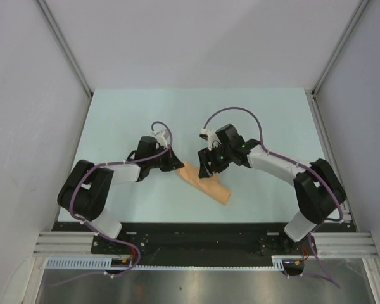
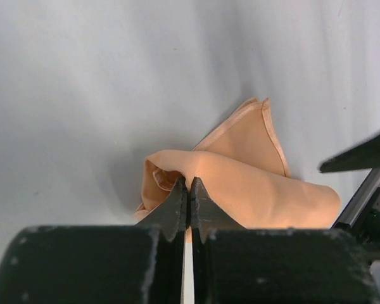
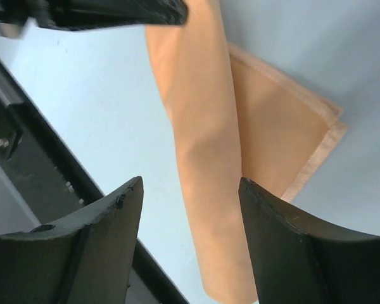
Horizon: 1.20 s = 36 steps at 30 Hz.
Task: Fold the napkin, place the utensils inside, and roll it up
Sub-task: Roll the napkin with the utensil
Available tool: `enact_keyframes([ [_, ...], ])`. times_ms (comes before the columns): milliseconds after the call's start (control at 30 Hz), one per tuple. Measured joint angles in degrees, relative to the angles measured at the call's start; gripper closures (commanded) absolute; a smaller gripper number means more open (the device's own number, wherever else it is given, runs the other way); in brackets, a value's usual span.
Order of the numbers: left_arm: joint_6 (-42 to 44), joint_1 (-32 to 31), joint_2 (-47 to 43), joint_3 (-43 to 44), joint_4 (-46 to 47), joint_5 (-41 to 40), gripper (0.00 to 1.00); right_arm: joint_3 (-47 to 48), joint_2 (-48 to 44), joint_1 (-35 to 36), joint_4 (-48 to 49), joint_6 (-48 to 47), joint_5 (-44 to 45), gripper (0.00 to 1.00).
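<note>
The left gripper (image 1: 176,166) sat at the left of the scene, near the middle of the table (image 1: 114,126). Its jaws were pressed fully together, and in the left wrist view the tips met right at the end of the napkin (image 1: 213,189), apparently pinching a fold of the cloth there. From that pinch the napkin ran rightward as a loose roll. Its long axis slanted from the far-left end at the left gripper down toward the near right, with a flat corner flap (image 3: 291,126) lying out beside the roll on the table. No utensil showed in any view, so whether one lay inside the roll could not be told.

Further right, the right gripper (image 1: 209,170) hovered over the roll's far half, jaws spread wide and holding nothing. In its wrist view the roll lay below and between the fingers, which straddled it across its length. Judging from this, the left arm anchored one end, while the right was the nearer hand to the middle and the free end.
</note>
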Motion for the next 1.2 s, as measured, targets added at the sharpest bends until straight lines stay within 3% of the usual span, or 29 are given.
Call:
enact_keyframes([
  [200, 0.0, 0.0, 1.5, 1.3, -1.4, 0.0, 1.00, -3.5, -8.0, 9.3, 4.3, -3.0, 15.4, 0.30],
  [367, 0.0, 0.0, 2.2, 2.0, -2.3, 0.0, 1.00, -5.4, -7.1, 16.2, 5.3, -6.3, 26.6, 0.28],
  [533, 0.0, 0.0, 2.8, 2.5, -2.5, 0.0, 1.00, -6.8, -4.1, 18.5, 7.0, -9.0, 33.7, 0.28],
  [1100, 0.0, -0.1, 3.1, 4.3, -3.9, 0.5, 1.00, -6.8, 3.1, 18.5, 9.4, -10.8, 34.3, 0.32],
  [1200, 0.0, -0.1, 3.3, 4.9, -4.2, 0.7, 0.80, -6.0, 3.8, 16.9, 9.3, -9.8, 32.8, 0.41],
])
